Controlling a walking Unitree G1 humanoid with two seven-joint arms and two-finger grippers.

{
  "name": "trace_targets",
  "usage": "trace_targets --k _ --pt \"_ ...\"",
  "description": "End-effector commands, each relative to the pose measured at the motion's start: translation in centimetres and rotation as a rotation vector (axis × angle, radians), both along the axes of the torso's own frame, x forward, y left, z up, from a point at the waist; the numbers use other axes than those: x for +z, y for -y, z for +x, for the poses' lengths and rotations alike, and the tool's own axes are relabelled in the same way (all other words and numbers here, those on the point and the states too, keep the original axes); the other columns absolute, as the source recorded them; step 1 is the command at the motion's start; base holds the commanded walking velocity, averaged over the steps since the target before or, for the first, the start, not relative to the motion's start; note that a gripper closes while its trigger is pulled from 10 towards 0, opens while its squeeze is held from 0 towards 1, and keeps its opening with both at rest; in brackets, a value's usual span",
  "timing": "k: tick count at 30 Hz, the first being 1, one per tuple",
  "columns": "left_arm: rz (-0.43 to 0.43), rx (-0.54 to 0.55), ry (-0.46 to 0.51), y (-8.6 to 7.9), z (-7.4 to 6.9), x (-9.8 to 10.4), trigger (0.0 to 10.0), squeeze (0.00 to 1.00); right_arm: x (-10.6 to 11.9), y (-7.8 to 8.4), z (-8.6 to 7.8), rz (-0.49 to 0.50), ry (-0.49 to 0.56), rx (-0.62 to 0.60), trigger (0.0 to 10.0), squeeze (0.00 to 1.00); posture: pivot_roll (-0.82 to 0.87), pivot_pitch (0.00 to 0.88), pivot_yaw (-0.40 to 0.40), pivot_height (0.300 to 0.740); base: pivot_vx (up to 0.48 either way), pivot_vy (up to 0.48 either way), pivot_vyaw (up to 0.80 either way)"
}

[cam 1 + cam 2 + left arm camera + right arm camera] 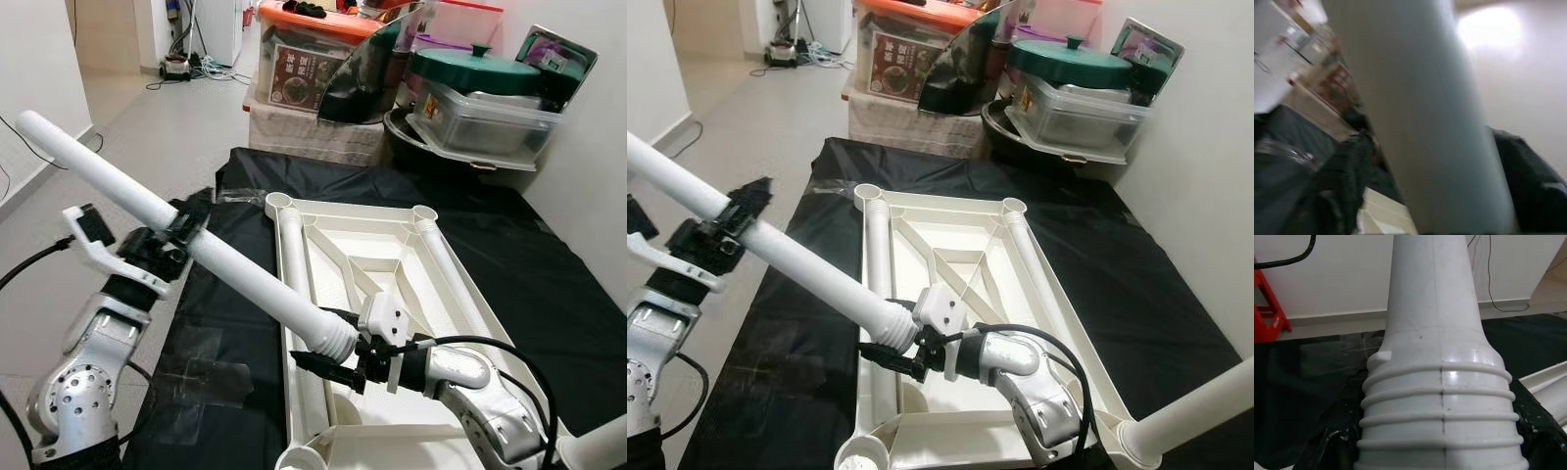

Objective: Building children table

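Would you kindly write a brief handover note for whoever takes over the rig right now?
Left pincer: open around the middle of the long white plastic table leg.
Right pincer: shut on the leg's ribbed threaded end, above the near left part of the upturned cream plastic tabletop.
Tabletop lies upside down on a black sheet.
Done: another white leg stands in the near right corner socket.
Left: seat the held leg in an open socket; the near left socket looks closest. Far sockets are open too.
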State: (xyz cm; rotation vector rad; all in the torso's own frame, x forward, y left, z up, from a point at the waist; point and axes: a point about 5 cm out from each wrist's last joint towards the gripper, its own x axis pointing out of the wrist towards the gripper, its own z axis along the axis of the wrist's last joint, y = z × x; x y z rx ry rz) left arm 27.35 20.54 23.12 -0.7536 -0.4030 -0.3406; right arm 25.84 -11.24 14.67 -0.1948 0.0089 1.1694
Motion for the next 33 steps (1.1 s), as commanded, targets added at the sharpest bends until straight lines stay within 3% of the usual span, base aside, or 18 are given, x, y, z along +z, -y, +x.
trace_targets --k 1,7,8,9,11,12,14,15,30,31,32,33 --pt "-0.013 -0.004 -0.007 0.1 0.2 0.0 0.0 0.00 0.2 0.1 -0.3 -0.002 0.027 0.033 0.0 0.00 0.08 0.000 -0.134 0.740 0.000 0.000 0.00" --pt "-0.014 0.010 0.003 0.6 0.1 0.2 0.0 0.00 0.3 -0.2 0.4 0.015 0.058 -0.017 0.0 0.00 0.09 0.000 -0.137 0.740 0.000 0.000 0.00" --pt "-0.016 0.007 0.007 0.9 0.0 0.3 0.0 0.00 0.3 -0.2 0.8 0.018 0.050 -0.051 1.3 0.00 0.09 0.000 -0.137 0.740 0.000 0.000 0.00" --pt "-0.020 0.005 0.009 1.0 0.0 0.3 0.0 0.00 0.2 -0.1 1.1 0.015 0.042 -0.082 3.5 0.00 0.09 0.000 -0.140 0.740 0.000 0.000 0.00" --pt "-0.020 0.005 0.009 1.0 0.0 0.3 0.0 0.00 0.2 -0.1 1.1 0.015 0.042 -0.082 3.5 0.00 0.09 0.000 -0.140 0.740 0.000 0.000 0.00" --pt "-0.025 -0.003 0.013 1.2 0.0 0.4 0.0 0.00 0.1 0.0 1.4 0.008 0.029 -0.116 10.0 0.00 0.09 0.000 -0.140 0.740 0.000 0.000 0.00" --pt "-0.026 -0.012 0.019 1.5 -0.1 0.6 0.0 0.00 -0.1 0.2 1.8 0.001 0.012 -0.150 10.0 0.00 0.09 0.000 -0.138 0.740 0.000 0.000 0.00" --pt "-0.032 -0.015 0.025 1.6 0.0 0.8 0.0 0.00 -0.1 0.4 1.9 0.009 -0.009 -0.164 10.0 1.00 0.09 0.000 -0.138 0.740 0.000 0.000 0.00" --pt "-0.102 0.021 0.110 0.4 -0.1 3.5 0.0 0.00 1.7 2.4 3.6 0.117 0.016 -0.292 10.0 1.00 0.08 0.000 -0.135 0.740 0.000 0.000 0.00" --pt "-0.122 0.025 0.121 0.2 -0.1 3.8 0.0 0.00 2.0 2.6 3.8 0.114 0.029 -0.311 10.0 1.00 0.08 0.000 -0.137 0.740 0.000 0.000 0.00" --pt "-0.143 0.029 0.138 0.1 -0.1 4.5 0.0 0.00 3.8 2.9 4.3 0.197 0.018 -0.343 10.0 1.00 0.08 0.000 -0.137 0.740 0.000 0.000 0.00" --pt "-0.143 0.029 0.138 0.1 -0.1 4.5 0.0 0.00 3.8 2.9 4.3 0.197 0.018 -0.343 10.0 1.00 0.08 0.000 -0.137 0.740 0.000 0.000 0.00"
